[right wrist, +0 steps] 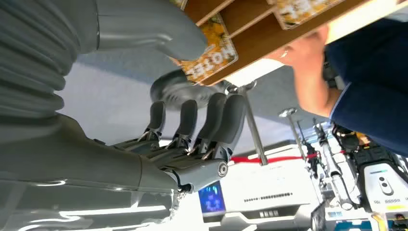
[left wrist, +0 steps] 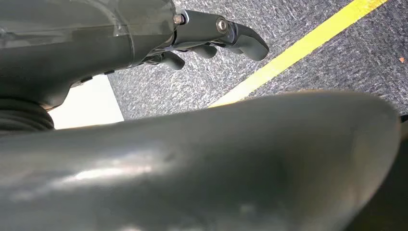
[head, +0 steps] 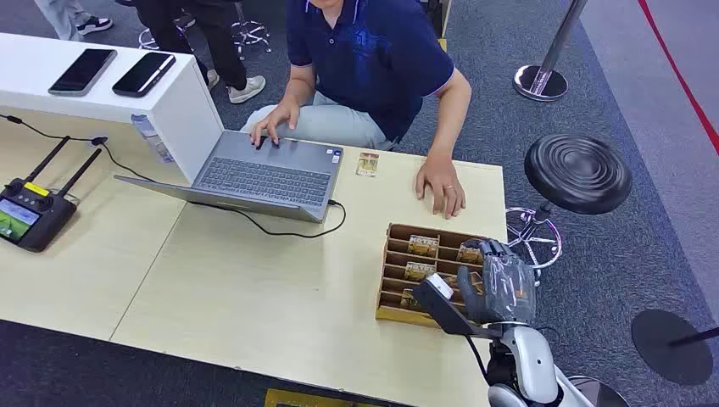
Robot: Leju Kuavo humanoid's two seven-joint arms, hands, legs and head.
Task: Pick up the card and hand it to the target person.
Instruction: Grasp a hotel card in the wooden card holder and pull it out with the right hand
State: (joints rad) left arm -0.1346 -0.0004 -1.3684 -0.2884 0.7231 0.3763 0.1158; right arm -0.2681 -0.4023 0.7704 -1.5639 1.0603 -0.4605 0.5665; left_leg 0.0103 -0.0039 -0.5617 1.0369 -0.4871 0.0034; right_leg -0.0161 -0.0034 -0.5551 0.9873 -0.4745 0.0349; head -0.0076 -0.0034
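A wooden card rack [head: 392, 280] stands at the table's right end with several yellow hotel cards [head: 421, 245] in its slots. My right hand [head: 500, 284] hovers over the rack's right side. In the right wrist view its thumb [right wrist: 159, 29] lies against one card [right wrist: 214, 55] that sits in the rack [right wrist: 250, 57], while the fingers [right wrist: 211, 120] stay straight and apart from it. Another card [head: 367, 164] lies by the laptop. The person [head: 373, 51] in a dark blue shirt sits behind the table, one hand [head: 441, 188] flat just beyond the rack. My left hand [left wrist: 211, 38] hangs over the carpet, holding nothing.
An open laptop [head: 263, 178] with a black cable sits mid-table under the person's other hand. A remote controller [head: 30, 212] lies at the left, and two phones [head: 82, 71] rest on a white box. A black stool [head: 576, 172] and a stanchion base [head: 543, 80] stand to the right.
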